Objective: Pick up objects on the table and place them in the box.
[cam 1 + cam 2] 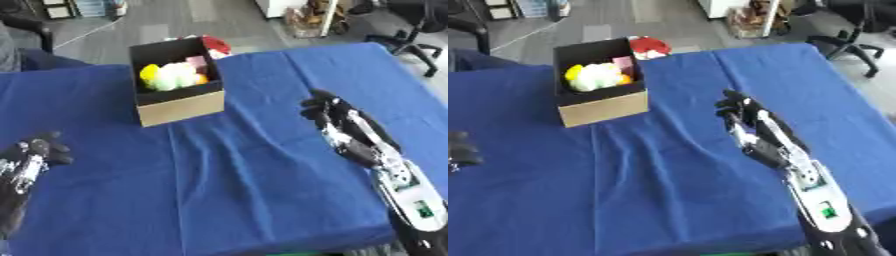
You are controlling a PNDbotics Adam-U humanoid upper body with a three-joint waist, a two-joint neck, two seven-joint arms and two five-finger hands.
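Left eye view: blue tablecloth [262, 190] bare, no loose objs I can see. Cardboard box [179, 107] holds yellow/white/pink items [175, 75]; task looks ~done. My right hand [337, 120] empty, fingers relaxed; left hand [31, 155] open, empty.

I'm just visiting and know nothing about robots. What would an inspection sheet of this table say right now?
Surface: table under a blue cloth, with creases.
Job's things: open cardboard box near the far left, holding a yellow, a white and a pink object; a red and white thing lies behind the box at the far edge.
Clutter: nothing seen on the cloth in front of the box.
Hands: right hand over the right part of the table, holding nothing, fingers relaxed; left hand at the lower left edge, fingers open, holding nothing.
Cables: nothing seen.
Surroundings: grey floor, an office chair at far right, shelves at the back.
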